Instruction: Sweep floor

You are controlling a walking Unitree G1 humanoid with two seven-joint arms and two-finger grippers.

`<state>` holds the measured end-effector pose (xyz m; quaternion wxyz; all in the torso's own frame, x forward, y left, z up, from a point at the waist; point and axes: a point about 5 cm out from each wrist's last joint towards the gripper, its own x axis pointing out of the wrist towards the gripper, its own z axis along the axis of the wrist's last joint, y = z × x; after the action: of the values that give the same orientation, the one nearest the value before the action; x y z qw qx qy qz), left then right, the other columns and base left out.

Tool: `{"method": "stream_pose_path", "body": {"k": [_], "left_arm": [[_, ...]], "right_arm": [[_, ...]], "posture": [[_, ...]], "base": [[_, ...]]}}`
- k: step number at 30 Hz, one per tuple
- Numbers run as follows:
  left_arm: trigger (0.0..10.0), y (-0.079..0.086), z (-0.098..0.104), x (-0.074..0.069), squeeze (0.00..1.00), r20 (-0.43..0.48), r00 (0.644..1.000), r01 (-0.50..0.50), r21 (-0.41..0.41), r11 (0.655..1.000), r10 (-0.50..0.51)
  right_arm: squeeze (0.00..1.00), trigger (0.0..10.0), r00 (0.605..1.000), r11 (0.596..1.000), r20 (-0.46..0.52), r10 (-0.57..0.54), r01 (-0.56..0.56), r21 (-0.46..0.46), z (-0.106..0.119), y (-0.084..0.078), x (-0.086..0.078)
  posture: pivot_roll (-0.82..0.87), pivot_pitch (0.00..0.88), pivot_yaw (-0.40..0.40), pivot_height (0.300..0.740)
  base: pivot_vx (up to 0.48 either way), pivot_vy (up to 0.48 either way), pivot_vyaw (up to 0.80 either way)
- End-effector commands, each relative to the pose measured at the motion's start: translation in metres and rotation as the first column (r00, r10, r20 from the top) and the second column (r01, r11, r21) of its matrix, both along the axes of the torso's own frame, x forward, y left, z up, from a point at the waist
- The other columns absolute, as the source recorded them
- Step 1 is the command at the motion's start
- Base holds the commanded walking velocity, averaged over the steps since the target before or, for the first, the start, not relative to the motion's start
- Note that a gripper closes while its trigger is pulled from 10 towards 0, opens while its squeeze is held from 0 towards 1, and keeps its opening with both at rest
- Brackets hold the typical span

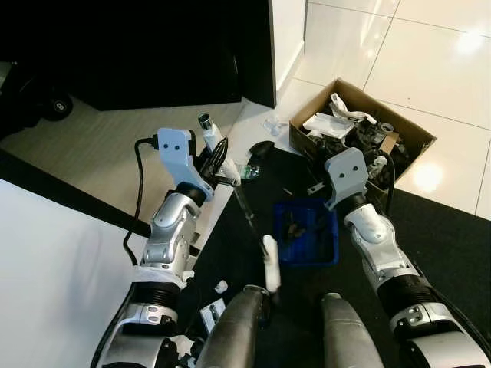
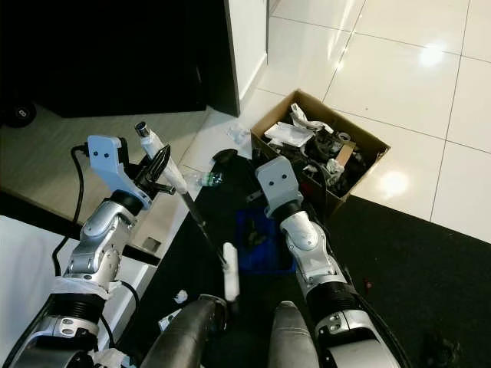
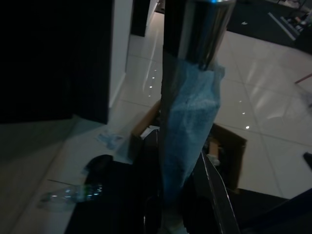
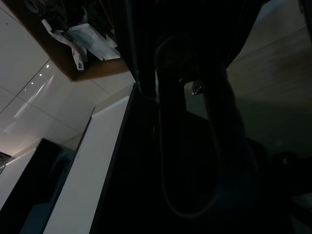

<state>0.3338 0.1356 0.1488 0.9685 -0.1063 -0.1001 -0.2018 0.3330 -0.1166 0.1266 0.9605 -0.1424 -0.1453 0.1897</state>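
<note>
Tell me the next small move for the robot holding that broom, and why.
Probably draw the broom, gripped in the left hand, toward the blue bin: a crushed bottle and scraps still lie on the floor beside the black mat.

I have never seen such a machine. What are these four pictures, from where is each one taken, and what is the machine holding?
This is a humanoid robot sweeping a floor. The two wide pictures come from a stereo camera on its head, looking down at its own silver arms. The other two come from cameras on its wrists.

The left end effector is shut on a broom handle, which slants down across a black mat. The left wrist picture looks along that handle. The right end effector, at the end of the right arm, hovers near a blue bin; its picture is too dark to judge the fingers.

On the white tiles sit a cardboard box of clutter and a clear plastic bottle.
</note>
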Motion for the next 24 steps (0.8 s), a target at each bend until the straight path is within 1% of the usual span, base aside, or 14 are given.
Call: {"method": "stream_pose_path", "body": {"k": [1,3,4,5,9,14,15,16,17,19,21,22,23,24], "left_arm": [[10.0,0.002,0.006,-0.001,0.00,0.032,0.999,-0.003,-0.047,0.999,0.005],[10.0,0.002,0.017,-0.001,0.00,0.069,0.997,0.030,-0.060,0.998,-0.026],[10.0,0.002,0.017,-0.001,0.00,0.069,0.997,0.030,-0.060,0.998,-0.026],[10.0,0.004,0.027,-0.003,0.00,0.101,0.994,0.055,-0.066,0.996,-0.048],[10.0,0.006,0.035,-0.006,0.00,0.130,0.989,0.076,-0.059,0.995,-0.068],[10.0,0.016,0.057,-0.014,0.00,0.193,0.973,0.134,-0.033,0.990,-0.125],[10.0,0.016,0.057,-0.014,0.00,0.193,0.973,0.134,-0.033,0.990,-0.125],[10.0,0.024,0.066,-0.020,0.00,0.214,0.965,0.157,0.002,0.988,-0.153],[10.0,0.024,0.066,-0.020,0.00,0.214,0.965,0.157,0.002,0.988,-0.153],[10.0,0.037,0.077,-0.026,0.00,0.235,0.956,0.165,0.070,0.984,-0.177],[10.0,0.051,0.091,-0.031,0.00,0.260,0.949,0.155,0.112,0.982,-0.179],[10.0,0.051,0.091,-0.031,0.00,0.260,0.949,0.155,0.112,0.982,-0.179],[10.0,0.065,0.107,-0.034,0.00,0.293,0.942,0.128,0.130,0.983,-0.162],[10.0,0.074,0.118,-0.035,0.00,0.318,0.938,0.097,0.132,0.987,-0.135]], "right_arm": [[0.00,10.0,0.998,1.000,-0.053,0.027,-0.027,0.014,-0.014,0.009,-0.006],[0.00,10.0,0.998,1.000,-0.052,0.029,-0.028,0.014,-0.014,0.010,-0.005],[0.00,10.0,0.998,1.000,-0.052,0.029,-0.028,0.014,-0.014,0.010,-0.005],[0.00,10.0,0.998,1.000,-0.053,0.029,-0.028,0.013,-0.014,0.009,-0.005],[0.00,10.0,0.998,1.000,-0.055,0.027,-0.027,0.013,-0.015,0.009,-0.005],[0.00,10.0,0.998,1.000,-0.054,0.019,-0.018,0.015,-0.015,0.006,-0.004],[0.00,10.0,0.998,1.000,-0.054,0.019,-0.018,0.015,-0.015,0.006,-0.004],[0.00,10.0,0.999,1.000,-0.047,0.013,-0.012,0.017,-0.013,0.005,-0.003],[0.00,10.0,0.999,1.000,-0.047,0.013,-0.012,0.017,-0.013,0.005,-0.003],[0.00,10.0,1.000,1.000,-0.024,0.002,-0.001,0.025,-0.008,0.002,-0.001],[0.00,10.0,1.000,0.999,0.014,-0.021,0.020,0.042,0.001,-0.003,0.001],[0.00,10.0,1.000,0.999,0.014,-0.021,0.020,0.042,0.001,-0.003,0.001],[0.00,10.0,0.997,0.997,0.050,-0.051,0.048,0.061,0.009,-0.008,0.004],[0.00,10.0,0.995,0.996,0.068,-0.069,0.064,0.070,0.013,-0.011,0.006]], "posture": [[-0.08,0.273,0.166,0.740],[-0.07,0.266,0.163,0.740],[-0.07,0.266,0.163,0.740],[-0.07,0.258,0.163,0.740],[-0.06,0.246,0.163,0.740],[-0.05,0.224,0.165,0.740],[-0.05,0.224,0.165,0.740],[-0.05,0.216,0.166,0.740],[-0.05,0.216,0.166,0.740],[-0.04,0.200,0.169,0.740],[-0.03,0.192,0.171,0.740],[-0.03,0.192,0.171,0.740],[-0.02,0.177,0.174,0.740],[-0.01,0.171,0.174,0.740]], "base": [[0.000,0.000,0.00],[0.000,0.000,0.00],[0.000,0.000,0.00],[0.000,0.000,0.00],[0.000,0.000,0.00],[0.000,0.000,0.00],[0.000,0.000,0.00],[0.000,0.000,0.00],[0.000,0.000,0.00],[0.000,0.000,0.00],[0.000,0.000,0.00],[0.000,0.000,0.00],[0.000,0.000,0.00],[0.000,0.000,0.00]]}}
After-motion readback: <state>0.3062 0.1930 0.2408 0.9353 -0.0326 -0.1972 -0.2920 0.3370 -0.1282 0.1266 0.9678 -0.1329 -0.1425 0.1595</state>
